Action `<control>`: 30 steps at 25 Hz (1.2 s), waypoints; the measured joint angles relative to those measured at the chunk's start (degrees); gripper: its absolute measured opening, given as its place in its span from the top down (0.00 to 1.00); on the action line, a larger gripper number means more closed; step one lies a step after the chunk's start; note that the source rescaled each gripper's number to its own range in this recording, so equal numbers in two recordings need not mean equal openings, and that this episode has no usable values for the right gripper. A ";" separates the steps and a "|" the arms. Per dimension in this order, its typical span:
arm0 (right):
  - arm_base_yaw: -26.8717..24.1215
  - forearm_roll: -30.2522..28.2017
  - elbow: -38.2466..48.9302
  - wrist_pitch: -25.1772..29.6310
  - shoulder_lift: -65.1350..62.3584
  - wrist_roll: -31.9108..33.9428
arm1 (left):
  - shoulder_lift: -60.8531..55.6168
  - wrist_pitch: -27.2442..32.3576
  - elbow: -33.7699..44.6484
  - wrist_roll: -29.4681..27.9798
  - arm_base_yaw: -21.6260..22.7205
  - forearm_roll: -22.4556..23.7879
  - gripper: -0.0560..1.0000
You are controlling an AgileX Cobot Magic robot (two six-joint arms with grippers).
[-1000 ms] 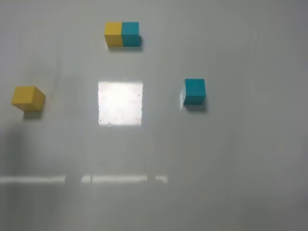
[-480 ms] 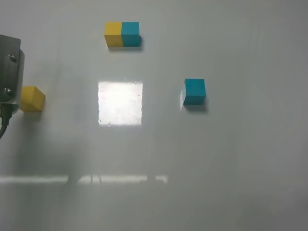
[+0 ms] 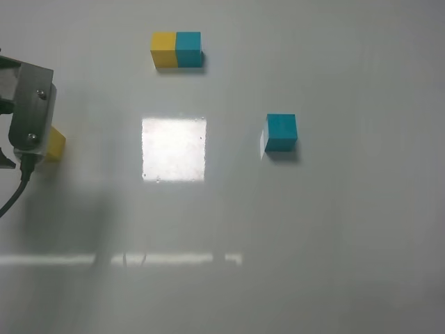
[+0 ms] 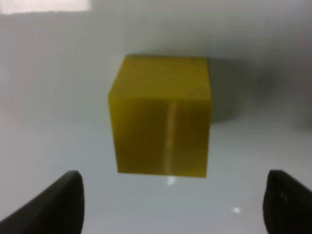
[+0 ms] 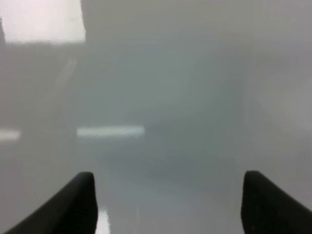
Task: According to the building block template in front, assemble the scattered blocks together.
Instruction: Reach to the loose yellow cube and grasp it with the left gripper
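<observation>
Up to the high camera first. Finds the building block template (image 3: 176, 49) lying near twelve o'clock on the pale counter (image 3: 334, 243), yellow half toward nine, teal half toward three, joined flush. Picks out the teal cube (image 3: 281, 131) alone at about two o'clock, well apart from everything else. Catches the yellow cube (image 3: 57, 144) way out at nine o'clock, mostly hidden under the left arm (image 3: 29, 111), with its metal plate and dark cable reaching in from that edge. Leaves only a yellow corner peeking out on the plate's three o'clock side. Notes a bright square glare patch (image 3: 174, 148) just off centre, between the two loose cubes. Cannot make out either claw's fingers from up here.

Over to the left wrist camera. Fills the shot with the yellow cube (image 4: 161, 117), sitting flat on the counter, one side face and the top in sight, shadow beside it. Shows the left claw (image 4: 175, 204) spread wide, dark fingertips (image 4: 61, 202) set wider than the cube's width, stopped short of the cube and clear of it, pinching nothing.

Across to the right wrist camera. Shows the right claw (image 5: 168, 202) spread wide too, gripping nothing. Offers only blurred grey counter and streaks of reflected light ahead of it.
</observation>
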 joint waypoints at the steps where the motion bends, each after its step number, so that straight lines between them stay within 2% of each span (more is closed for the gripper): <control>1: 0.00 0.00 0.00 0.00 0.00 0.00 | 0.76 -0.10 -0.68 0.00 0.00 0.00 0.26; 23: 0.00 0.00 0.00 0.00 0.00 0.00 | 7.38 -2.22 -2.61 0.00 0.11 -0.86 0.26; 24: 0.00 0.00 0.00 0.00 0.00 0.00 | 7.43 -2.22 -2.61 0.00 0.11 -0.86 0.28; 26: 0.00 0.00 0.00 0.00 0.00 0.00 | 7.64 -2.16 -2.61 0.00 0.11 -0.86 0.39; 27: 0.00 0.00 0.00 0.00 0.00 0.00 | 7.80 -2.16 -2.61 0.00 0.11 -0.86 0.51; 28: 0.00 0.00 0.00 0.00 0.00 0.00 | 7.99 -2.11 -2.61 -0.06 0.11 -0.86 0.68; 29: 0.00 0.00 0.00 0.00 0.00 0.00 | 8.20 -1.87 -2.61 -0.05 0.11 -0.93 0.90; 30: 0.00 0.00 0.00 0.00 0.00 0.00 | 8.39 -1.79 -2.61 -0.05 0.11 -0.87 0.95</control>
